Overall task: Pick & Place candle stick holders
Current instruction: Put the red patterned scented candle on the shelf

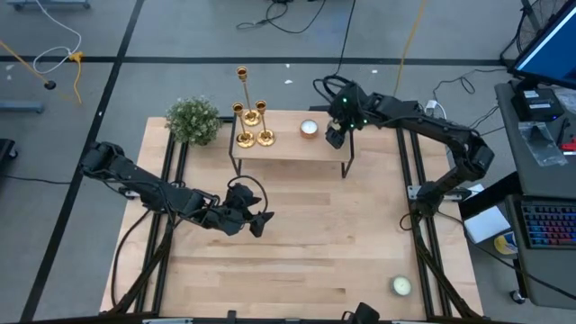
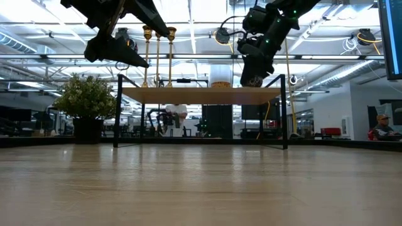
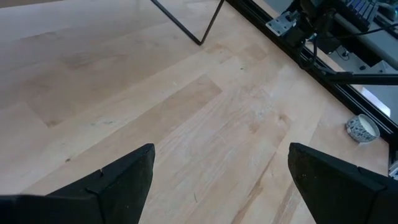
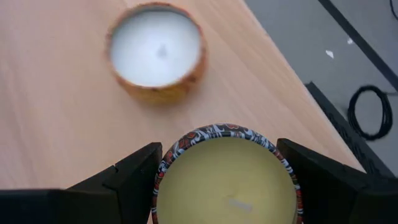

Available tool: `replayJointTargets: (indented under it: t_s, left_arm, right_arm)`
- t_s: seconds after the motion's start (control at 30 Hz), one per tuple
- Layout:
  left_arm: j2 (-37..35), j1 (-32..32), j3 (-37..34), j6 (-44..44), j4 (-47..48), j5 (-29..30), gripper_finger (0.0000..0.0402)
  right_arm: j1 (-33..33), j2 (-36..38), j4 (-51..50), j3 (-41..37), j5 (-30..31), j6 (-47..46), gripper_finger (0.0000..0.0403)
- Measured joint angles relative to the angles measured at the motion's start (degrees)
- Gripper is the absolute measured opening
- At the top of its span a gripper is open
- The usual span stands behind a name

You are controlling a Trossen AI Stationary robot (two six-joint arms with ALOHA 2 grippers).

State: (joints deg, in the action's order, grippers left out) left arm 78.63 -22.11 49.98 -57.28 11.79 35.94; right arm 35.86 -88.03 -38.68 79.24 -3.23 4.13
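Note:
Three gold candle stick holders (image 1: 254, 121) stand on their round bases at the left end of a small raised wooden shelf (image 1: 288, 148); they also show in the low view (image 2: 157, 56). My right gripper (image 1: 336, 137) is over the shelf's right end, shut on a pale-green candle in a patterned tin (image 4: 227, 180), beside a white candle (image 4: 155, 50). My left gripper (image 1: 259, 220) is open and empty above the bare table, in front of the shelf and apart from the holders. My right gripper pinches the patterned tin's round wall (image 4: 163, 171) between its two fingers, one on each opposite side. The fingers come from above, pointing down. The tin sits level, wax side up, over the shelf top; whether it rests on the shelf or is lifted, I cannot tell.
A small bushy green plant (image 1: 193, 120) stands off the shelf's left end. Another candle (image 1: 400, 285) sits near the table's near right corner, also in the left wrist view (image 3: 362, 129). The shelf's thin black legs (image 3: 202, 31) stand on the table.

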Motion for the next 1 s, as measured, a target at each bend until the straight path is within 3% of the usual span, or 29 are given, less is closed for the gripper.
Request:
replayJointTargets:
  t_s: [0.3,1.0]
  left_arm:
    - [0.00,0.00,0.00,-0.20,-0.10,0.00,0.0365]
    - [0.00,-0.04,0.00,-0.19,-0.11,-0.02,0.0365]
  right_arm:
    - [-1.86,0.02,1.10,-0.41,3.11,1.76,0.0290]
    - [-1.90,0.02,1.36,-0.42,3.13,2.78,0.0313]
